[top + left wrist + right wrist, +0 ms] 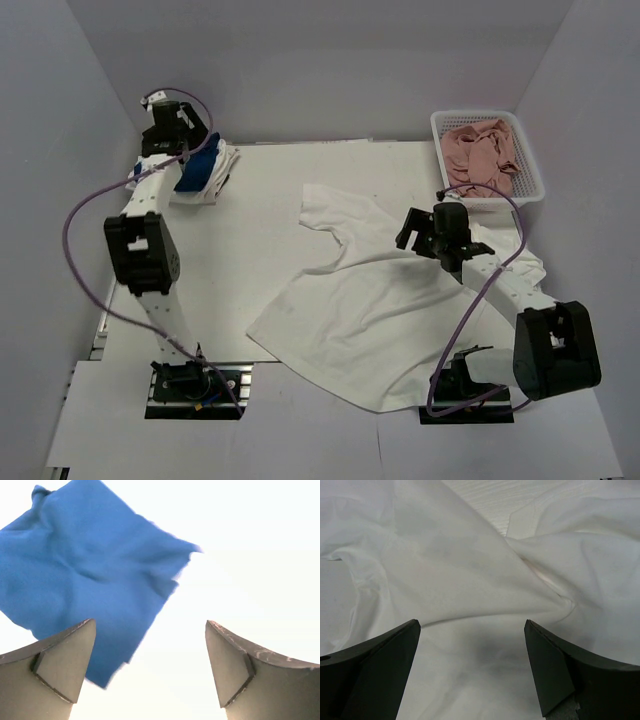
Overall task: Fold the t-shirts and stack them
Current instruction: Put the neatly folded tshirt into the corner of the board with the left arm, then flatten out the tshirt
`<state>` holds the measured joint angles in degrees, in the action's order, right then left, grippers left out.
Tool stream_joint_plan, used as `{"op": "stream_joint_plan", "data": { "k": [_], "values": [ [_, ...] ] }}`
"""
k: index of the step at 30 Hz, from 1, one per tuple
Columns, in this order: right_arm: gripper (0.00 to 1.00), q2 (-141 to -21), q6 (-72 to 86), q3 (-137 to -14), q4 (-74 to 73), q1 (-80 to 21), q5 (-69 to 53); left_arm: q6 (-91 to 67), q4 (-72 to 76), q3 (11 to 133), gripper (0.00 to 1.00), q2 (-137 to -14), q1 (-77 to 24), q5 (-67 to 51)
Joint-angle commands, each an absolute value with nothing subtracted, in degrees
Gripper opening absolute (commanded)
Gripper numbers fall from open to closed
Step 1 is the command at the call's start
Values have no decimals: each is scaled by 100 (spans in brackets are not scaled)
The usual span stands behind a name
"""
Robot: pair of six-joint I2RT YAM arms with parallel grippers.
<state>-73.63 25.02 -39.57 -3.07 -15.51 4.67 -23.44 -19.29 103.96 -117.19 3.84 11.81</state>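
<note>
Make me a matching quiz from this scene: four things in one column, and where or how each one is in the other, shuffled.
1 white t-shirt
2 blue t-shirt
3 basket
4 right gripper

a folded, far left of the table
b open, empty
c spread out mid-table
d far right corner, pink cloth inside

Pairs: 1c, 2a, 3d, 4b

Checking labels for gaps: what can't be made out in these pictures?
- Top view: the left arm covers most of the blue t-shirt; the pile beneath cannot be counted.
- Left wrist view: glare washes out everything around it.
- Top view: the right arm hides part of the white t-shirt.
</note>
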Motion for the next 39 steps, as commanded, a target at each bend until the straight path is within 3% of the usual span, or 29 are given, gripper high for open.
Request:
{"op": "stream_joint_plan", "data": {
  "k": [1, 7, 10, 17, 22, 26, 30, 33, 37, 39],
  "values": [
    [90, -7154, 2250, -3982, -212, -1538, 256, -3083, -1522, 9253, 100, -9715, 185, -207],
    [90, -7636, 2110, -4508, -71, -1608, -525, -4164, -223, 5691, 100, -7046, -394, -1809],
    [90, -7908, 1925, -4789, -79, -1652, -746, -4351, -281, 4110, 100, -5982, -842, -2292],
    [90, -8884, 1907, -5605, 18, -1705, -537, -4728, -642, 2473, 100, -5186, -1808, -2583],
    [90, -9939, 2039, -6177, 299, -1696, -624, -4562, -492, 2338, 100, -6255, -2741, -2445],
    [90, -10493, 2065, -6372, 369, -1723, -730, -4236, -1125, 2926, 100, -7364, -3321, -1925],
    [90, -10801, 2136, -6530, 308, -1705, -633, -4289, -1343, 3216, 100, -8023, -3401, -1084],
    [90, -10933, 2171, -6583, 264, -1688, -554, -4517, -2571, 3786, 100, -8638, -3270, 146],
    [90, -11057, 2197, -6802, -174, -1670, -361, -4746, -3031, 4576, 100, -9464, -3007, 1614],
    [90, -11039, 2294, -6908, -289, -1670, -273, -4632, -3103, 4981, 100, -10033, -2778, 1617]
  ]
}}
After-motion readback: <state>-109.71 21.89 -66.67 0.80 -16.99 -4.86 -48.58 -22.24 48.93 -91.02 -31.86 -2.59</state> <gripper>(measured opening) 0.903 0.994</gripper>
